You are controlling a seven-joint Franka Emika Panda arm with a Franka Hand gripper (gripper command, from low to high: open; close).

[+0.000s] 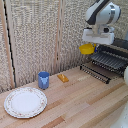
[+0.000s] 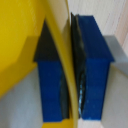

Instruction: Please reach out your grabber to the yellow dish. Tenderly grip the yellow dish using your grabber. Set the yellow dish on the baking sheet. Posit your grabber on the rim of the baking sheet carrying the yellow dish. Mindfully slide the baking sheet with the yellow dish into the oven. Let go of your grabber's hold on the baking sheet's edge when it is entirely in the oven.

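The yellow dish (image 1: 87, 48) hangs in the air, held by my grabber (image 1: 92, 46) under the white arm at the exterior view's upper right. It is above the near left corner of the baking sheet (image 1: 107, 61), a dark slatted rack drawn out of the oven (image 1: 121, 45) at the right edge. In the wrist view the blue fingertips (image 2: 92, 75) are shut on the thin rim of the yellow dish (image 2: 20, 45), one finger on each side of it.
On the wooden table (image 1: 80, 100) stand a blue cup (image 1: 43, 80), a small orange block (image 1: 62, 77) and a large white patterned plate (image 1: 25, 102) at the exterior view's left. A woven screen (image 1: 35, 35) forms the backdrop.
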